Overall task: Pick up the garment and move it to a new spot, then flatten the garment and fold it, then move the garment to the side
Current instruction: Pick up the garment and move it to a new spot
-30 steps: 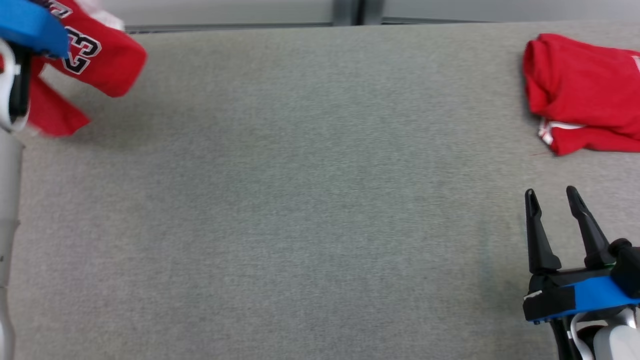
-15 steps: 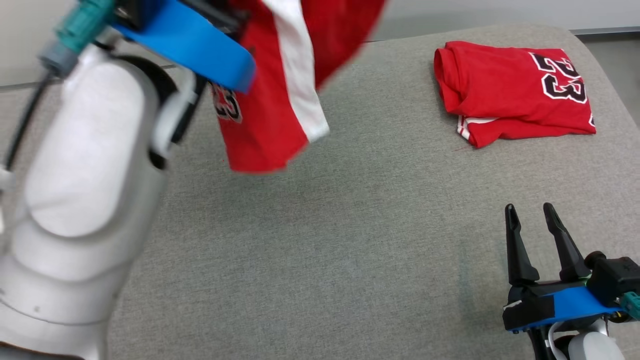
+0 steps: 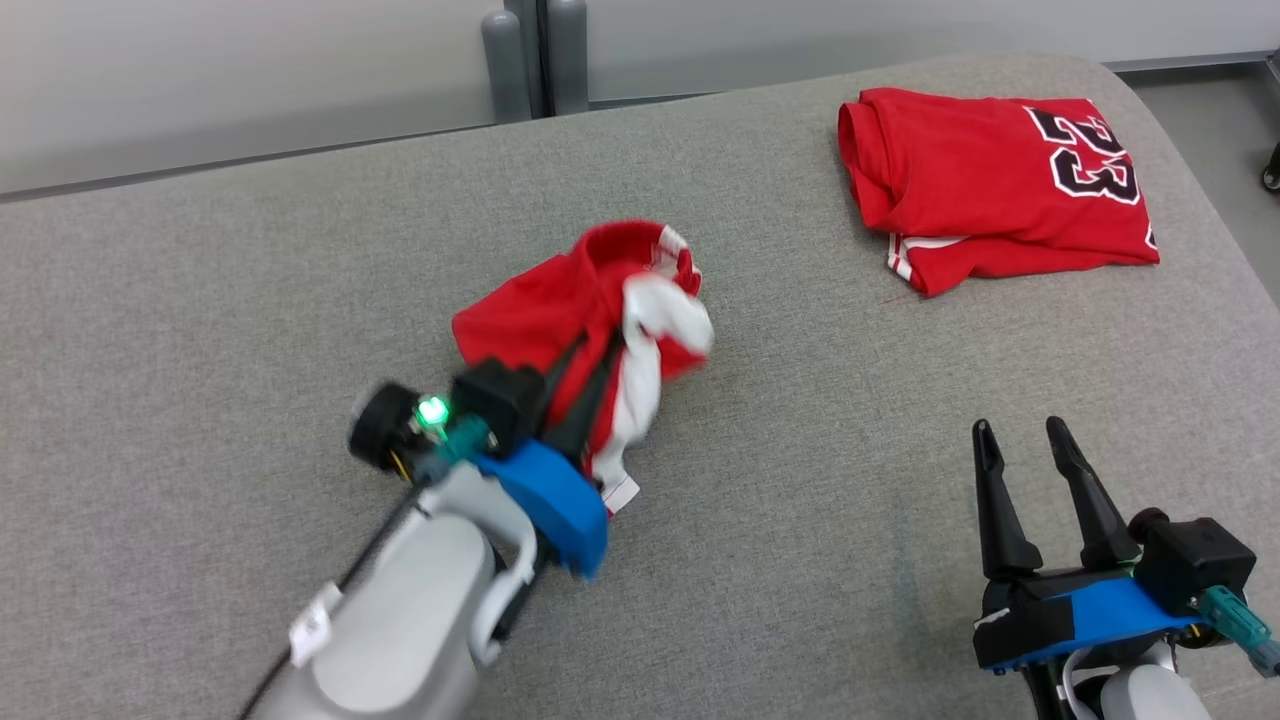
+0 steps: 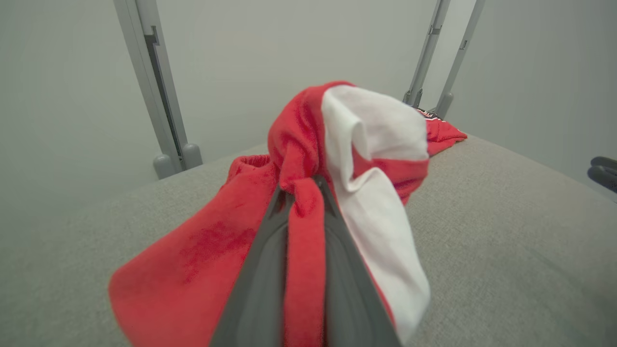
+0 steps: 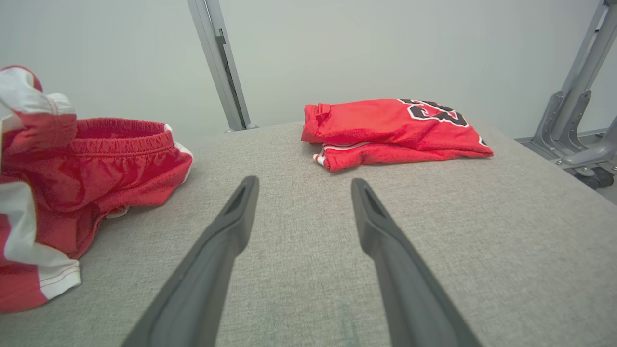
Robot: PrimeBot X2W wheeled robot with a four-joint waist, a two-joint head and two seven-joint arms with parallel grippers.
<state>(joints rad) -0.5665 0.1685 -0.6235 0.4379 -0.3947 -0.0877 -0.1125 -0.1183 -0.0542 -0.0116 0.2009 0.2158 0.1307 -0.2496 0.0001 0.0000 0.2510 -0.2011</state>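
My left tool (image 3: 592,362) is clamped on the garment (image 3: 530,315), bunched mid-bench (image 3: 800,450), the right tool (image 3: 1020,432) stands apart; flattening, folding, moving aside remain.

Head camera looks down over the table (image 3: 200,300); both wrist cameras skim low, sharing the garment (image 3: 530,310).

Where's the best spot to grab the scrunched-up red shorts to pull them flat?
Probably the elastic waistband, reached from the robot's right by the open right end effector. The shorts lie bunched, a fold pinched in the left end effector. The waistband is a raised, thick edge on the side facing right, so it looks easy to pinch.
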